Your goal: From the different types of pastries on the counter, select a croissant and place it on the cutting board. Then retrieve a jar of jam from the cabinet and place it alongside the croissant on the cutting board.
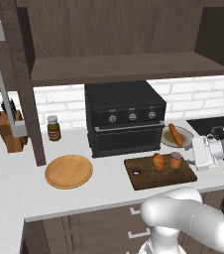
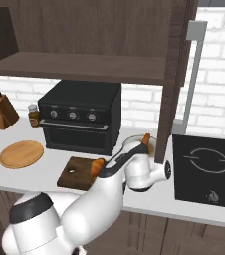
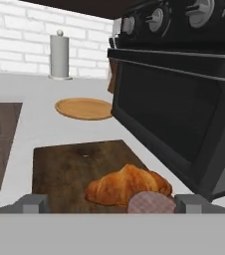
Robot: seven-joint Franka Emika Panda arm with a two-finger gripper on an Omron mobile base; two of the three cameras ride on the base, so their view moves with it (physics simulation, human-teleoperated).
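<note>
Jam jar (image 3: 152, 203) sits closest, w/ the croissant (image 3: 127, 185) just beyond, both on the cutting board (image 3: 69, 167) in front of the oven (image 1: 125, 116). Gripper (image 3: 112, 204) released, 2 fingers spread either side of jar. Placement step looks done; next: back straight off w/o nudging the jar.
</note>
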